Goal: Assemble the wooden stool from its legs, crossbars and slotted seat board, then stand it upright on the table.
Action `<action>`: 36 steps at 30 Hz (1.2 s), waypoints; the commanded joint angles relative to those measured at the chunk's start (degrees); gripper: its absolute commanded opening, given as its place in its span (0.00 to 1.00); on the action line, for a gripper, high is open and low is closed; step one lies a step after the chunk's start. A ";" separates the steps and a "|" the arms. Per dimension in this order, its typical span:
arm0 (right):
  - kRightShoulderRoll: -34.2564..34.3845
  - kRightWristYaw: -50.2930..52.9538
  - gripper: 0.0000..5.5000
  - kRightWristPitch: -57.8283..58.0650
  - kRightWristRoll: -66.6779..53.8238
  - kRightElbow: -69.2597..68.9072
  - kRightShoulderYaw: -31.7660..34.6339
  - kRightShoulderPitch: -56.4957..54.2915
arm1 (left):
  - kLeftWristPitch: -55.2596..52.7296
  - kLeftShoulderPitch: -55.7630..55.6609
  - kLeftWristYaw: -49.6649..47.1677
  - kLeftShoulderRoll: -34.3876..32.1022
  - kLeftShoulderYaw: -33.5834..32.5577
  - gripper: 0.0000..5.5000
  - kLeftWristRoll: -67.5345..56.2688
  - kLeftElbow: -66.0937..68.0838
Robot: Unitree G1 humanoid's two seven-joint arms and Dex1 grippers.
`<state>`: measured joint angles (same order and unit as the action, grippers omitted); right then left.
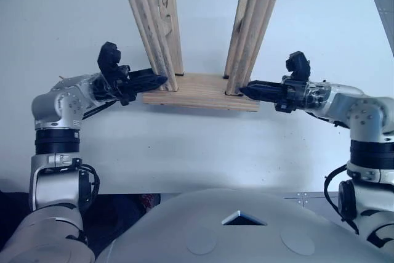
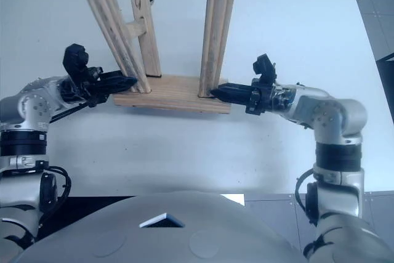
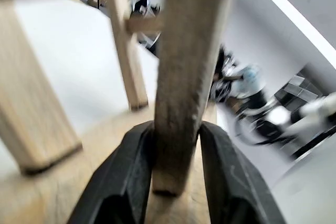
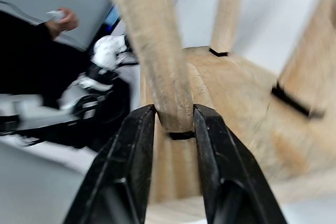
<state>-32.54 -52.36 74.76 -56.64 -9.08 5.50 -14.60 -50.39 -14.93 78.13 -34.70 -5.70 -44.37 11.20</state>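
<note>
- Lying flat on the white table (image 1: 74,29), the pale rectangular wooden seat board (image 1: 200,95) sat about midway between the robot's two arms.
- Four light, slender wooden legs stood up out of the board, the left pair (image 1: 154,23) at one end and the right pair (image 1: 255,23) at the other, so the stool was resting bottom-up on its seat.
- A short wooden crossbar (image 2: 136,28) joined the left pair partway up.
- The black two-fingered left gripper (image 1: 161,80) was clamped on the nearer left leg (image 3: 184,77) just above the board, with a finger (image 3: 123,177) pressed against each side of the wood.
- The black right gripper (image 1: 244,89) was closed in the same way around the nearer right leg (image 4: 157,51), low down where that leg met the board.
- Dark slots showed in the board around the feet of the right-hand legs.
- Both arms lay low over the table, coming in toward the board from its opposite ends.
</note>
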 commanded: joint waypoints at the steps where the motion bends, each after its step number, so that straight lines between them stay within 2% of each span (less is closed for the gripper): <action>1: 3.08 3.93 0.17 10.74 -9.69 -2.44 2.32 -7.21 | -8.07 -0.79 -9.59 3.90 -0.72 0.21 -3.09 -4.13; 3: 3.67 5.39 0.17 14.84 -10.00 -2.30 2.07 -7.58 | -8.34 -0.92 -11.89 4.13 0.72 0.21 -1.57 -5.08; 4: 3.54 5.98 0.24 16.19 -9.26 -2.06 1.43 -7.26 | -8.45 -0.66 -12.02 3.97 1.42 0.21 -1.14 -5.57; 10: 1.91 8.91 0.45 15.52 -3.47 1.83 -0.85 -5.36 | -6.90 -0.04 -13.01 2.78 0.66 0.21 -0.68 -5.87; 13: 2.49 10.78 0.53 12.90 -1.45 7.70 2.37 -6.73 | -4.76 0.54 -12.26 0.93 -0.59 0.21 0.01 -5.51; 16: 3.32 11.16 0.53 14.53 -3.54 14.55 8.70 -11.11 | -3.64 0.08 -12.34 -0.29 -2.80 0.21 -0.72 -4.86; 20: 3.33 11.81 0.53 16.23 -4.16 18.32 12.48 -14.31 | -4.09 -2.18 -13.28 -0.99 -4.30 0.21 -1.45 -2.60; 21: 3.49 12.01 0.53 16.52 -4.16 18.74 12.93 -14.74 | -4.78 -3.01 -13.36 -1.00 -4.47 0.21 -1.71 -1.69; 22: 3.64 12.12 0.56 16.71 -4.24 18.40 12.94 -14.84 | -5.59 -3.76 -13.48 -0.99 -4.37 0.27 -1.87 -1.10; 25: 3.96 12.29 0.65 16.88 -4.29 16.55 12.20 -14.17 | -7.50 -5.29 -13.62 -0.74 -3.72 0.35 -2.21 0.30; 29: 2.94 11.98 0.71 14.85 -3.17 16.08 11.72 -14.05 | -9.66 -8.63 -15.79 -0.12 -3.73 0.37 -1.39 5.29; 33: 0.86 8.43 0.71 6.33 0.10 12.64 8.43 -11.06 | -9.38 -10.11 -15.30 -1.67 -4.34 0.37 -0.96 7.61; 36: 1.47 5.16 0.71 -7.83 5.60 10.73 8.09 -8.33 | -5.63 -6.19 -9.08 -5.58 -3.04 0.37 -0.19 2.34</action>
<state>-30.21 -45.36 74.46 -54.14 3.37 13.89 -24.62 -58.45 -23.68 65.21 -37.03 -9.20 -45.42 17.23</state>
